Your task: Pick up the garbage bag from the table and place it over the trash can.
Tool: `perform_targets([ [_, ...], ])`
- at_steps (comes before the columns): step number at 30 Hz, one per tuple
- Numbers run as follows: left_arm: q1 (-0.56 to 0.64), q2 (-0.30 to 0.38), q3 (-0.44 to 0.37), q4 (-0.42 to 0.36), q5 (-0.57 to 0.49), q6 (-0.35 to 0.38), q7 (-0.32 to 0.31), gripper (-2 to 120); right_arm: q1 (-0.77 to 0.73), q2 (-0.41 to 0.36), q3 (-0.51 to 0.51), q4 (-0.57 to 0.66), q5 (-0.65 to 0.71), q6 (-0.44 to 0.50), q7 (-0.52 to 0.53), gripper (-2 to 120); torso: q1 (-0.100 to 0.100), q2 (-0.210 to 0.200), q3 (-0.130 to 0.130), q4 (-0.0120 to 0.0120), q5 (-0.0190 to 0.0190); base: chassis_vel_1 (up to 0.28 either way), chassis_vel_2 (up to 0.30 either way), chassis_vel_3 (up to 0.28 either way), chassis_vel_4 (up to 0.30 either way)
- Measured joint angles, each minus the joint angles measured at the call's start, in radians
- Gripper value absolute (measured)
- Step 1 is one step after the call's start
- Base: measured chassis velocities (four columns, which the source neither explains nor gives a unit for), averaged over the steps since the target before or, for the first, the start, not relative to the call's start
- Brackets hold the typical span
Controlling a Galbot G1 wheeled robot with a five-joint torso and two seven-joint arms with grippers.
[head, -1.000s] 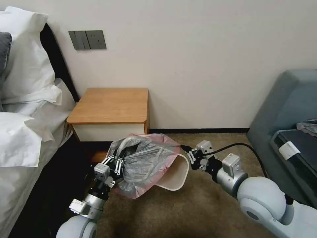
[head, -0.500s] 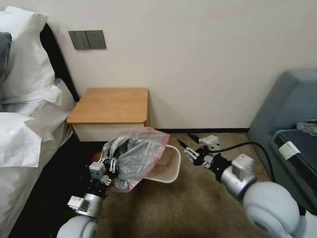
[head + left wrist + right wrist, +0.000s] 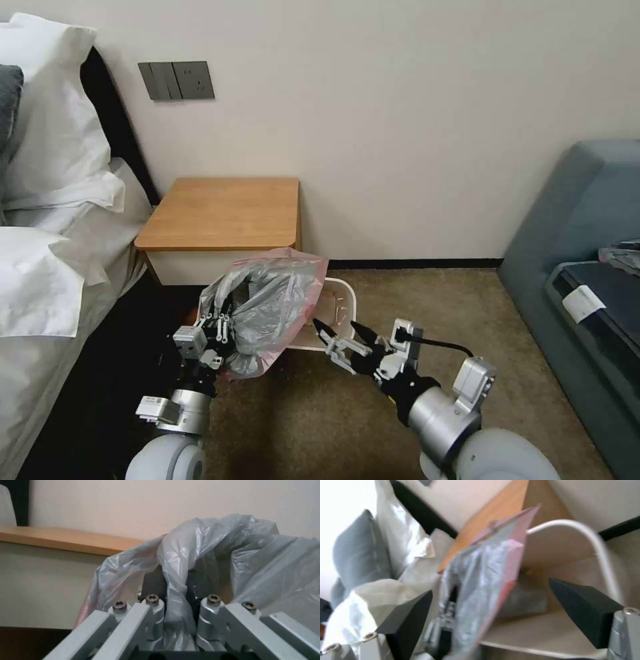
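Garbage bag (image 3: 267,303) is off the nightstand (image 3: 223,213) & draped over the left side of the tilted trash can (image 3: 337,313) on the carpet; the can's right rim is bare. Left gripper (image 3: 217,325) is clamped on a fold of the grey film, bag bunched up around its fingers (image 3: 151,610). Right gripper (image 3: 340,333) hangs just in front of the can, jaws spread, nothing in them, clear of bag & rim. Bag looks v. light, limp, slippery, prob tears easily; won't hold shape w/o tension. Best hold: the pinkish-red edge (image 3: 516,562), pinched on the free side, opposite the left gripper, so the mouth can be stretched over the rim.
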Motion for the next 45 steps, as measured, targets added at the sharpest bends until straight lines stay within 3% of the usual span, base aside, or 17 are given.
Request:
perform_targets([
  [17, 0.034, -0.024, 0.004, -0.007, 0.047, -0.013, 0.008, 7, 0.049, 0.114, -0.113, -0.082, -0.098, -0.014, -0.008, 92, 0.0, 0.0, 0.0, 0.0, 0.0001, 0.0, 0.0, 0.0, 0.0],
  [45, 0.035, -0.019, 0.008, -0.025, 0.05, -0.014, 0.011, 7, 0.042, 0.101, -0.129, -0.112, -0.139, -0.022, -0.017, 92, 0.0, 0.0, 0.0, -0.0001, 0.0001, 0.0, 0.0, 0.0, 0.0],
])
